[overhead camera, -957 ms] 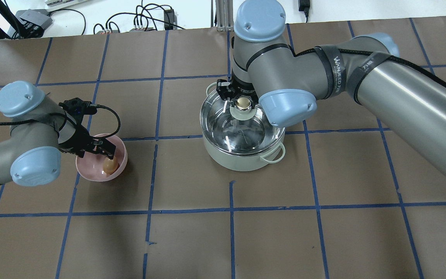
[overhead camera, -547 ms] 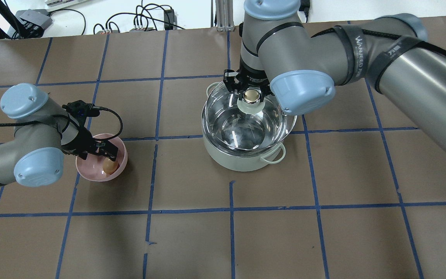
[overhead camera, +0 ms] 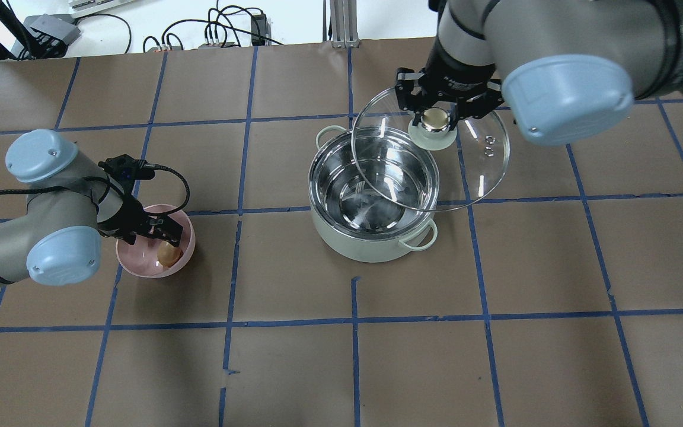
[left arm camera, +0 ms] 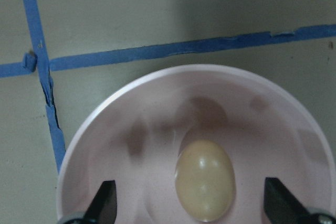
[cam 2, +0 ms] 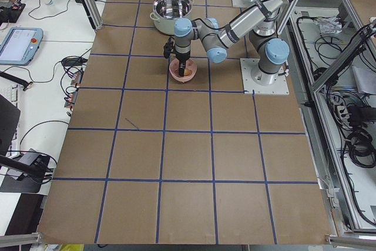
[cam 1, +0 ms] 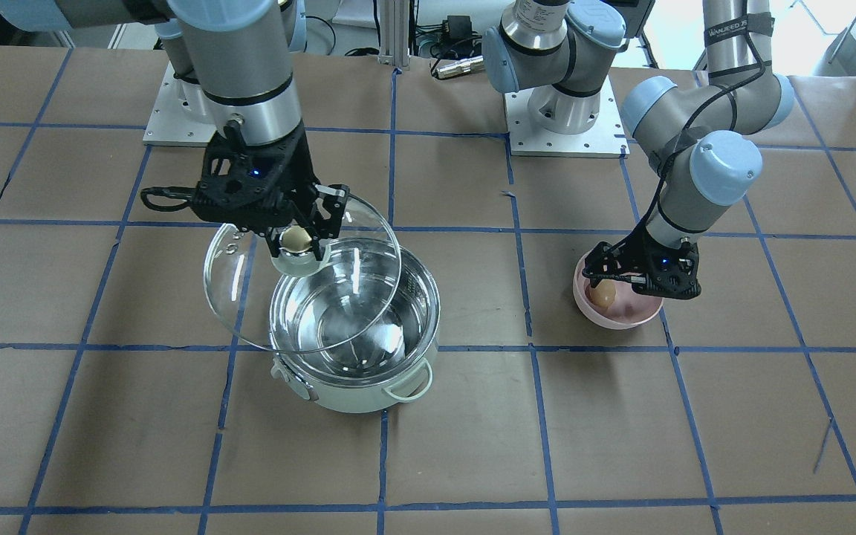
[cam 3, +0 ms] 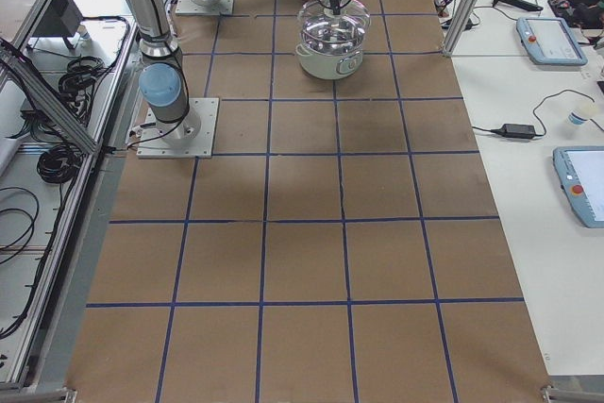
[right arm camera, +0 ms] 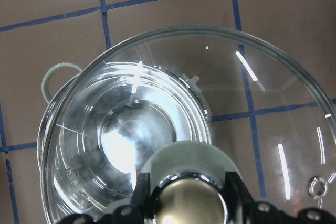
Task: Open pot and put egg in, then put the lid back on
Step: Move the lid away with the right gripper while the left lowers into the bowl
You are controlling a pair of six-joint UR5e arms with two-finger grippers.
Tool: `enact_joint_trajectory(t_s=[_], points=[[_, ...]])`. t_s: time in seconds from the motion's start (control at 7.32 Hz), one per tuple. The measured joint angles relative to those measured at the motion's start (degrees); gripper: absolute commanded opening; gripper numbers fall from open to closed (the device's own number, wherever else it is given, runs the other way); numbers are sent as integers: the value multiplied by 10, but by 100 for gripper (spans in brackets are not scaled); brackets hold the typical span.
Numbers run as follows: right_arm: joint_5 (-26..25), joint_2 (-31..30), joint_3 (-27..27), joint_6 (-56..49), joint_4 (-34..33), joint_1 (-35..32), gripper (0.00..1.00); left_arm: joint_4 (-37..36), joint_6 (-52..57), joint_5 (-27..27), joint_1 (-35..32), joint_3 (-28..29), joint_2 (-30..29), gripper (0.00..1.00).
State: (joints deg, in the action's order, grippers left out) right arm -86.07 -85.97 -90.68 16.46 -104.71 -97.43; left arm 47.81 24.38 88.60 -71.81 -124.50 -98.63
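In the pink bowl (overhead camera: 140,270): the egg (left arm camera: 205,187) lies loose on the bowl's floor, on the robot's left side of the table (overhead camera: 495,356) and well apart from the pot (overhead camera: 353,246).
Around the egg: the left gripper (overhead camera: 155,230) reaches down into the bowl with its jaws spread wide. The wrist view shows 1 finger on each side of the egg and a gap on both sides, so there is no grip yet. The fingers line up across the egg's narrow width, the easier span to pinch.
At the table's middle: the pot stands upright and uncovered, its steel inside bare, with 2 loop handles showing.
Above the pot's far right edge: the lid (overhead camera: 466,172) hangs in the air, clear of the rim, and overlaps the pot's mouth only partly.
On the knob (overhead camera: 434,123): the right gripper (overhead camera: 436,115) is clamped on it from above, which is the only handhold the glass offers.
Why the lid is held so: lifted and shifted aside, it leaves most of the opening free for the egg to come in from the left.
Step in hand: the pot is open, and the egg likely needs pinching next — gently, since it is smooth and could roll or slip.
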Motion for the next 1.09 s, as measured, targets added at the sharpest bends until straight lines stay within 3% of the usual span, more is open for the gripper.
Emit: enact_joint_trajectory(t_s=[0.27, 0.68, 0.96, 1.09], points=[[6, -22, 0, -60, 45, 57, 19, -1, -1, -7, 0, -4, -6, 100], [-3, -30, -3, -90, 64, 78, 19, -2, -2, -23, 0, -4, -19, 94], [-4, -30, -5, -129, 67, 107, 20, -3, -3, -24, 0, -4, -24, 84], [-2, -31, -6, -143, 69, 121, 20, -2, -6, -25, 0, -4, -27, 67]])
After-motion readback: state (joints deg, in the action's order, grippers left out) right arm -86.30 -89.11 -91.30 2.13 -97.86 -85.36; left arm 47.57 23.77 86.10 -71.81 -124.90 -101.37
